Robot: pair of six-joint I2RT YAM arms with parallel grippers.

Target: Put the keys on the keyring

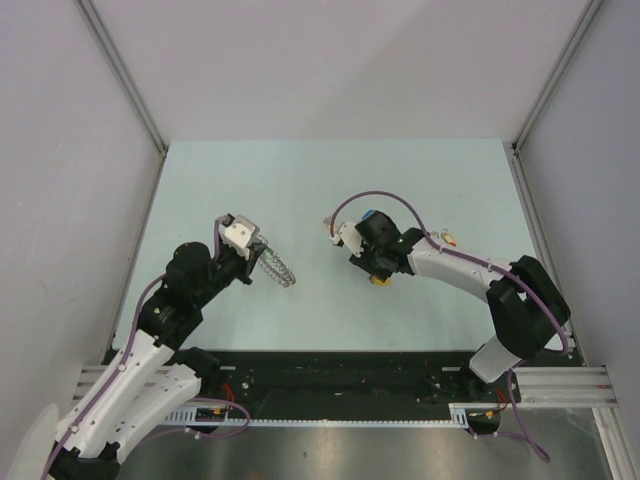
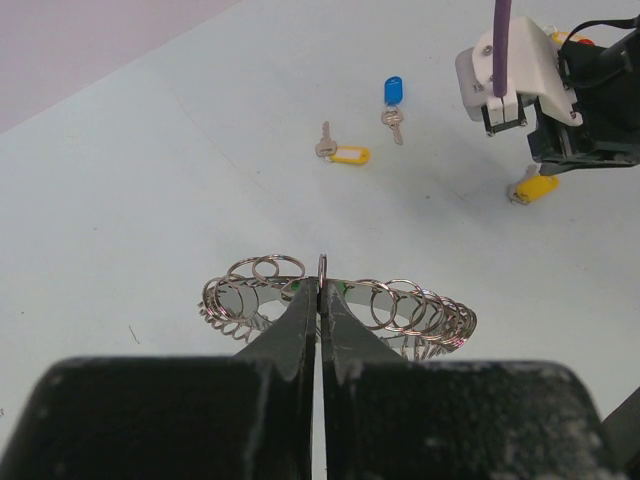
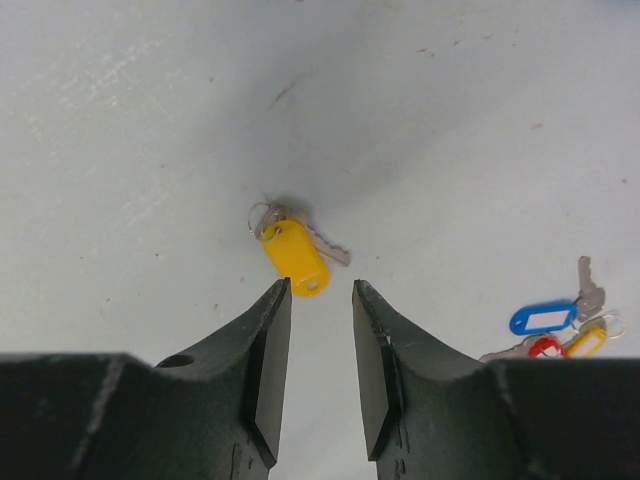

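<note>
So the yellow-tag key [image 3: 295,255] is lying flat on the desk [image 1: 300,170], tag end pointing back at the right claw [image 3: 320,290], metal blade angled off to one side. The tag's tip sits right at the mouth of the claw, just ahead of the two fingers [image 3: 272,340] and not actually between them. That claw is spread apart with nothing in it, hanging low over the key.

Off to the right of that key in the right wrist view there's a little bunch of tagged keys [image 3: 555,335], blue, red and yellow, well apart from it and touching each other.

From the left wrist cam you can see two more loose ones past the yellow-tag key's side of the desk: a blue-tag key [image 2: 392,95] and a second yellow-tag key [image 2: 345,153], near each other but not touching.

The keyring [image 2: 340,305] is well over to the left of the yellow-tag key, a fan of silver loops. The left claw [image 2: 320,285] is pinched tight on one thin loop of it, which stands edge-on between the tips. Can't tell whether the rest of it touches the desk.
</note>
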